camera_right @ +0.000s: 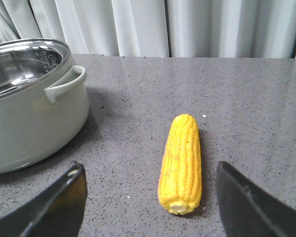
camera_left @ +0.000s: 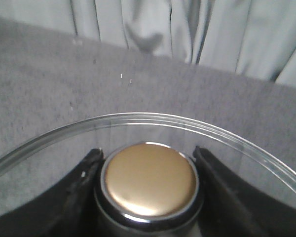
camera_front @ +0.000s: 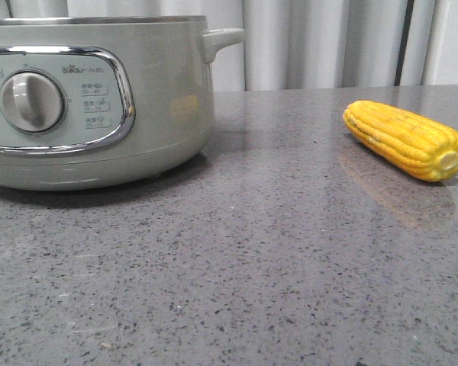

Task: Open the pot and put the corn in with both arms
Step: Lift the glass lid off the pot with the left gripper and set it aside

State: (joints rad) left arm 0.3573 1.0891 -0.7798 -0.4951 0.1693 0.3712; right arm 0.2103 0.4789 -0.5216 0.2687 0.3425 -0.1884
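Note:
The pale grey-green pot (camera_front: 91, 99) stands at the left of the table, its dial (camera_front: 32, 101) facing me. In the right wrist view the pot (camera_right: 29, 118) is uncovered and its steel inside shows. My left gripper (camera_left: 148, 154) is shut on the gold knob (camera_left: 150, 177) of a glass lid (camera_left: 153, 118), which it holds over bare table. The yellow corn (camera_front: 407, 140) lies on the table at the right. My right gripper (camera_right: 149, 170) is open above the table, and the corn (camera_right: 181, 163) lies ahead of its fingers, nearer one of them. Neither gripper shows in the front view.
A grey speckled tabletop (camera_front: 237, 259) stretches between pot and corn. The pot's side handle (camera_front: 221, 40) sticks out toward the corn. Pale curtains (camera_front: 320, 42) hang behind the table's far edge.

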